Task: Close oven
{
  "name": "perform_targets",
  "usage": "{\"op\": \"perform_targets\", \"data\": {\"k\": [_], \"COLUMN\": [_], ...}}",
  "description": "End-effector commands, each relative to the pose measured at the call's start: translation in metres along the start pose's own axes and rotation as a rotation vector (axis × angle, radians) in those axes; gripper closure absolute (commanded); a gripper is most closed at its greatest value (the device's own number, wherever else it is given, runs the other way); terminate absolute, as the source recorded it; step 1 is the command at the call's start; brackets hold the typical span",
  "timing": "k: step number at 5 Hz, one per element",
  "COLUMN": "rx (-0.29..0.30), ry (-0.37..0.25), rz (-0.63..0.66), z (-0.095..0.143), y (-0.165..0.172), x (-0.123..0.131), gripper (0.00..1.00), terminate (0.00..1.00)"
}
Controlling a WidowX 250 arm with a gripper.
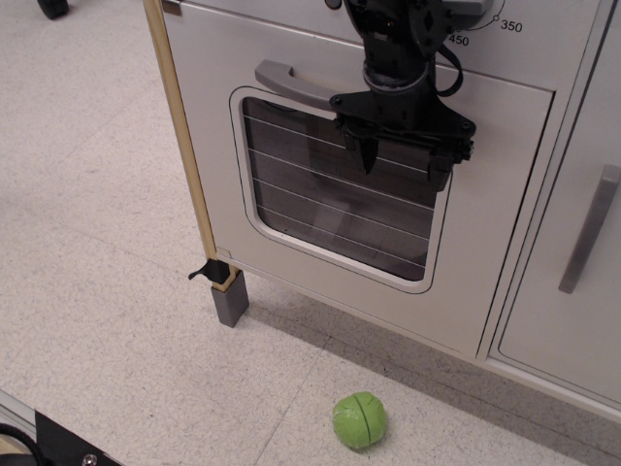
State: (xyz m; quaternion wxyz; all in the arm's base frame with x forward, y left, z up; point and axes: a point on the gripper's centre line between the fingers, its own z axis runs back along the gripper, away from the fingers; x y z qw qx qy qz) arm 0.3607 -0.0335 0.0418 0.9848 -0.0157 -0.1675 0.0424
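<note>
Observation.image: open pincer point(402, 162) before oven point(335, 209)

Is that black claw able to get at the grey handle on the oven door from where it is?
Probably yes. The open gripper hangs before the window, just below the grey handle, with nothing between them.

White toy-kitchen oven point(320, 155) seen with wire-lined window door flush in frame, grey bar handle point(291, 83) at top. Black gripper point(402, 165) held before window, fingers spread apart. Green ball point(359, 419) seen on speckled floor point(107, 291).
</note>
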Motion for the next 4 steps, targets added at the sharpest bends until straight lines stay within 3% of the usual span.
{"op": "perform_targets", "data": {"k": [1, 3, 4], "rx": [-0.01, -0.01, -0.01], "ry": [-0.057, -0.057, -0.057], "rz": [0.003, 0.003, 0.003], "z": [0.0231, 0.0231, 0.0231], "y": [0.0043, 0.0043, 0.0043], "x": [0.019, 0.019, 0.019], "gripper": [0.0, 0.0, 0.0], "terminate": [0.0, 0.0, 1.0]}}
